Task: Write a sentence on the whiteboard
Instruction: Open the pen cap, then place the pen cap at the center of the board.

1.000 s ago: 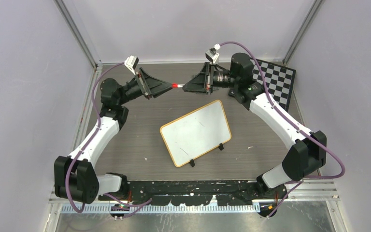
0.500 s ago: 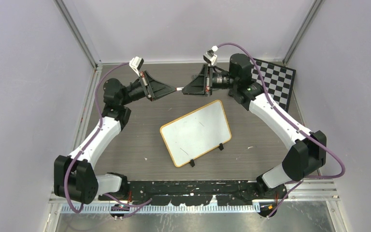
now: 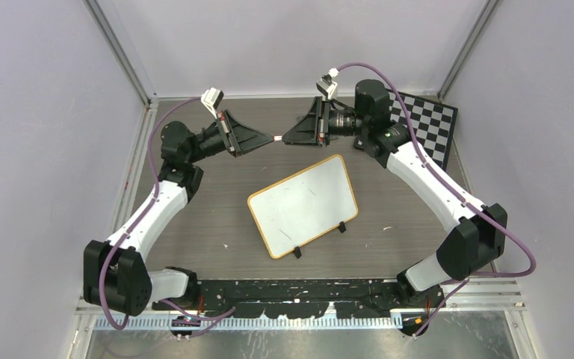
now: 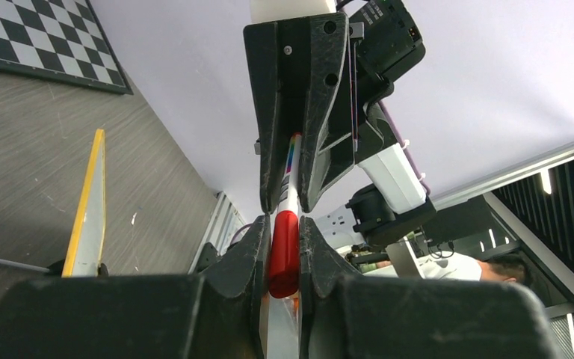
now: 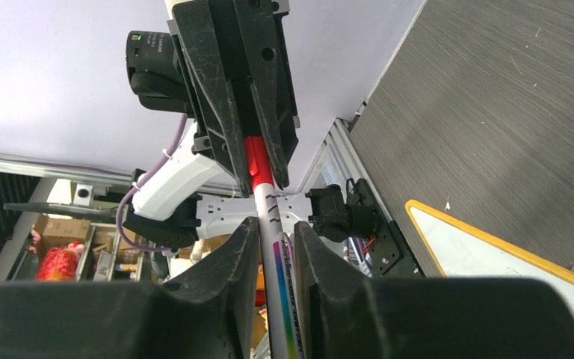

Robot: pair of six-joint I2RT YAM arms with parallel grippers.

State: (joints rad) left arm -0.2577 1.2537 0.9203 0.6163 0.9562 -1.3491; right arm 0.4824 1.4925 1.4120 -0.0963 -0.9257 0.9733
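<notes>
My left gripper point(image 4: 284, 228) is pressed together on the glossy red cap point(image 4: 284, 258) of a slim, round plastic marker point(image 5: 269, 202). The cap sits snug between the two matte black, scuffed fingers. Just beyond the cap, the white barrel with its thin rainbow stripe runs straight into my right gripper point(image 5: 274, 228), which faces the left one nose to nose. The right fingers flank the barrel very closely, but I cannot tell whether they are pinching it or only lying alongside.

I judge this to be the step before any writing: the pen is shared between my two grippers, either to pull the cap off or to pass it across. If it is uncapping, the next move needs one firm grip on the barrel and a straight pull apart along the pen's axis. A twist or a slack grip could let the smooth barrel slide.

Below both grippers and back towards my bases, well apart from them, the small rectangular whiteboard point(image 3: 303, 206) lies on the dark wood-grain table point(image 3: 217, 217). It has a thin orange rounded frame and two black feet. Its smooth white face has only a few short, thin dark marks, but the sentence is not yet begun.

Farther off, behind my right gripper, lies a flat black-and-white chequered board point(image 3: 426, 123).
</notes>
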